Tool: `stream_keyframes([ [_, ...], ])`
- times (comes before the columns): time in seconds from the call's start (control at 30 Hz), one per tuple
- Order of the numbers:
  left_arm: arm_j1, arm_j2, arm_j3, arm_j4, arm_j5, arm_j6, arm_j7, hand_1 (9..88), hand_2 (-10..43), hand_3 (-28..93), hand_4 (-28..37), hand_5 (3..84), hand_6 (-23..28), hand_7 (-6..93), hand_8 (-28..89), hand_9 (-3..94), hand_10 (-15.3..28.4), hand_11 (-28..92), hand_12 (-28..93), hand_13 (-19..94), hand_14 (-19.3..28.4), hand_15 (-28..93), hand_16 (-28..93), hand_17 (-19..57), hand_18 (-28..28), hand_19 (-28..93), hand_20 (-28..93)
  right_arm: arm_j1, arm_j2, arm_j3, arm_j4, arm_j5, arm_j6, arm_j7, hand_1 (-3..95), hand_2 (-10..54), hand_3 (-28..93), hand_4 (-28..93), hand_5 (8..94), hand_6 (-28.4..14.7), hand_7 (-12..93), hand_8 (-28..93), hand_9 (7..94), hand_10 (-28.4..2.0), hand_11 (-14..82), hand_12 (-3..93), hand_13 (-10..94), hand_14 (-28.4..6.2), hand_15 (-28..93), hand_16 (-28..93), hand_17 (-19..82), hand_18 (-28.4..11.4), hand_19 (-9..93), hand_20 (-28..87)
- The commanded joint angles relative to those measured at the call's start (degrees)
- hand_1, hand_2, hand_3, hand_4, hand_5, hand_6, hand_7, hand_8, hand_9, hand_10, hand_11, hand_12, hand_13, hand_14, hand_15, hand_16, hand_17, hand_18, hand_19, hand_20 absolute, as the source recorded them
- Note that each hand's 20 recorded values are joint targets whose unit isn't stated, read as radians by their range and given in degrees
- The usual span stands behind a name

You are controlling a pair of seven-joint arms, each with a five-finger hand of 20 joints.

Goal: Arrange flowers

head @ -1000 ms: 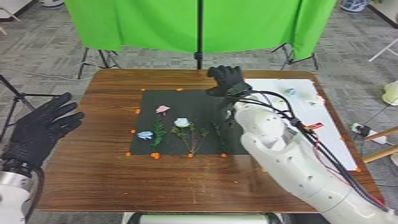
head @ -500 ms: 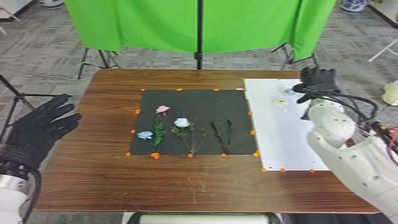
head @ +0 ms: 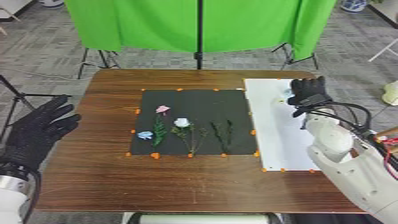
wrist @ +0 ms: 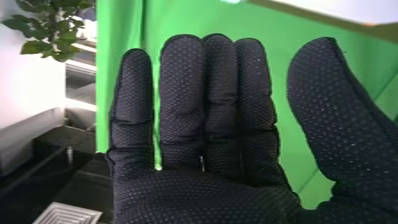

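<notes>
Black right robot hand (head: 309,93), empty and released, has swung from beyond the mat (head: 187,100) to the sheet (head: 284,142), near a bloom (head: 288,93); a pick-up is probably next. Left robot hand (head: 40,125): released. Flowers (head: 182,122) and headless stems (head: 228,132) lie on the mat.

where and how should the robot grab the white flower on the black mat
Probably by its stem, just below the bloom, coming from above and pinching across: it lies flat on the mat, thin stem pointing back toward the robot.
</notes>
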Motion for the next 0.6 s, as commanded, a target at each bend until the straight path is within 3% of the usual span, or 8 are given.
stream_keyframes([
  [0.03,0.4,-0.48,0.16,0.05,0.08,0.43,-0.10,25.8,4.1,73,-25.3,36.3,3.1,15.7,-10,30.8,12.0,21,9,27,14.5,45,-5,-6.6,21.4,53,8,1.9,-1.5,-2.2,1.9,-2.6,-2.0,-0.7,37.2,-9.5,84,-28,49.1,4.0,53,-10,59.6,-5.3,39.7,32.2,56,-2.2,60,25,21,-14.5,65,29],
  [0.43,0.3,-0.45,0.27,0.01,-0.05,0.69,-0.09,25.9,4.2,72,-25.1,36.4,3.1,15.7,-10,30.8,12.0,20,9,27,14.7,44,-4,-6.6,21.3,53,8,3.2,-2.8,-3.7,4.0,-3.9,-3.6,-0.3,37.5,-9.5,85,-28,48.2,4.3,52,-14,57.2,-5.4,42.4,29.9,54,-1.8,61,24,21,-14.3,65,29],
  [0.6,-0.1,-0.51,0.43,0.06,-0.04,1.02,-0.17,25.9,4.3,72,-25.1,36.4,3.1,15.6,-10,30.8,12.0,20,9,27,14.7,44,-4,-6.7,21.4,53,8,3.6,-3.7,-3.6,5.1,-3.9,-5.5,0.4,40.8,-9.5,82,-28,47.5,4.1,56,-9,58.7,-4.4,39.6,34.7,55,-0.8,60,28,21,-14.1,65,29],
])
